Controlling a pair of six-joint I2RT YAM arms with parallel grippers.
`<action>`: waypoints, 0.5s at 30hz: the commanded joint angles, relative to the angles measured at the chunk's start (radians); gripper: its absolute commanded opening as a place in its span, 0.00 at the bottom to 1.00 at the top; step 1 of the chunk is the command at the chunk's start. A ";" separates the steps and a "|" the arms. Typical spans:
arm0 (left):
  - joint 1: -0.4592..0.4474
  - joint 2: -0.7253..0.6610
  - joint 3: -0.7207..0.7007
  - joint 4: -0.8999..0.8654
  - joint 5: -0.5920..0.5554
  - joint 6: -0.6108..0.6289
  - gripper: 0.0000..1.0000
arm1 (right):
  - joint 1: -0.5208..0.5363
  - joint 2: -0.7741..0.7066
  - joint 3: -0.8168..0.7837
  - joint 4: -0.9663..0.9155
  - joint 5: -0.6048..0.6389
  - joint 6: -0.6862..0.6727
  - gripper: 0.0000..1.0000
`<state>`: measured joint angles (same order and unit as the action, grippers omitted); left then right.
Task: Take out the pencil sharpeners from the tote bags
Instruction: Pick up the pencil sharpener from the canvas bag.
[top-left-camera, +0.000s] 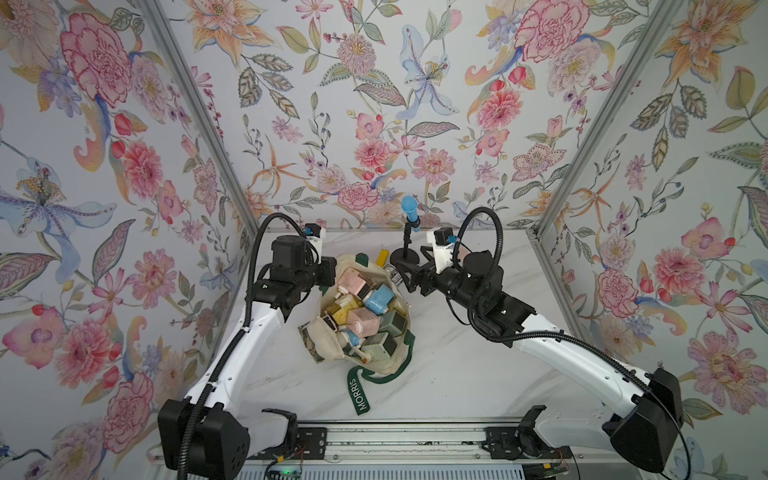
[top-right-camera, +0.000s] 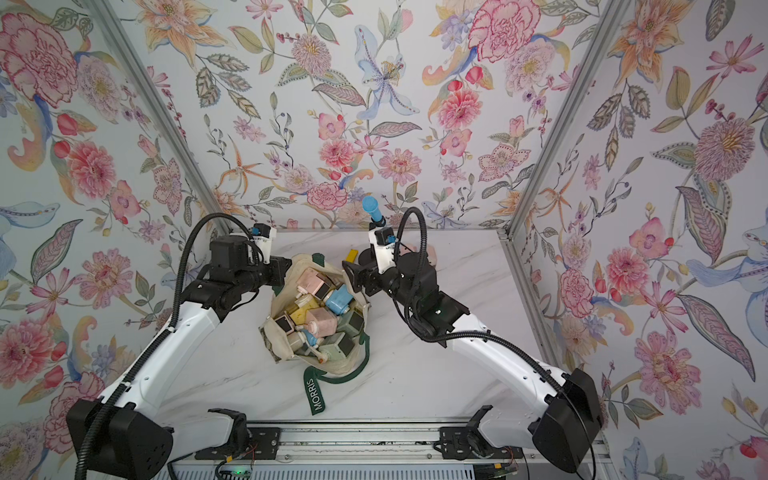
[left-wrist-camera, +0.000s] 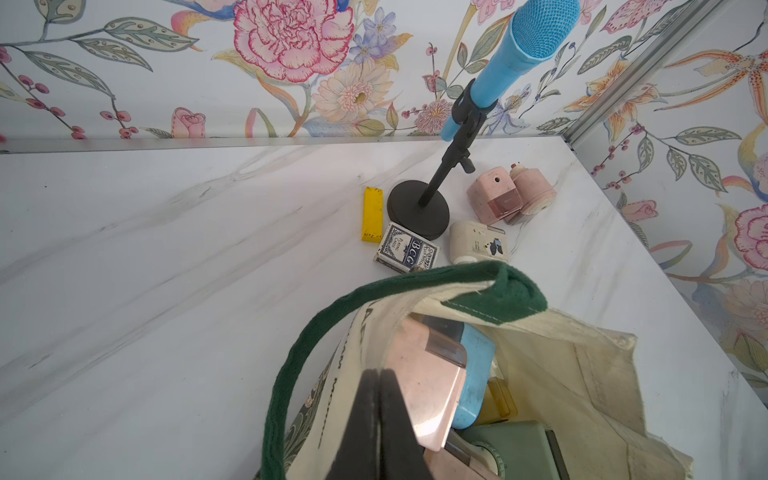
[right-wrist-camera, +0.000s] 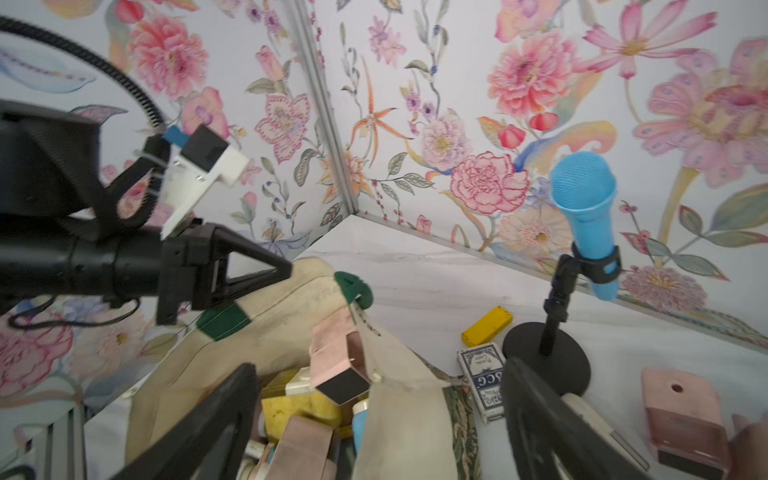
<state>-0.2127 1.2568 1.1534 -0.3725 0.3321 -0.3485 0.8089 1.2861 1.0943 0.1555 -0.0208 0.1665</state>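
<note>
The cream tote bag (top-left-camera: 328, 341) lies open mid-table, its green "MORRIS" strap (top-left-camera: 360, 394) trailing toward the front. Several pencil sharpeners fill it, among them a pink one (top-left-camera: 354, 281), a blue one (top-left-camera: 378, 301) and a green one (top-left-camera: 391, 325). My left gripper (left-wrist-camera: 380, 374) is shut on the bag's far-left rim and holds the fabric up. My right gripper (right-wrist-camera: 380, 370) is open and is high in the air just off the bag's back-right rim, pointing nearly level. Two pink sharpeners (left-wrist-camera: 494, 195) and a cream one (left-wrist-camera: 478, 243) lie on the table behind the bag.
A blue microphone (top-left-camera: 409, 211) on a black stand (top-left-camera: 405, 259) rises just behind the bag, close to my right wrist. A yellow bar (left-wrist-camera: 372, 214) and a blue card box (left-wrist-camera: 407, 253) lie beside its base. Floral walls close in the back and both sides.
</note>
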 joint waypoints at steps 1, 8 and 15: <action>-0.018 -0.014 0.037 0.023 -0.033 -0.011 0.00 | 0.089 0.006 0.007 -0.124 0.025 -0.156 0.90; -0.024 -0.059 -0.057 0.136 -0.006 -0.023 0.00 | 0.160 0.093 -0.030 -0.096 -0.020 -0.207 0.81; -0.049 -0.117 -0.115 0.188 -0.020 0.007 0.00 | 0.172 0.149 -0.010 -0.155 -0.084 -0.301 0.78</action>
<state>-0.2489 1.1835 1.0550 -0.2668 0.3248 -0.3569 0.9726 1.4277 1.0771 0.0307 -0.0723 -0.0685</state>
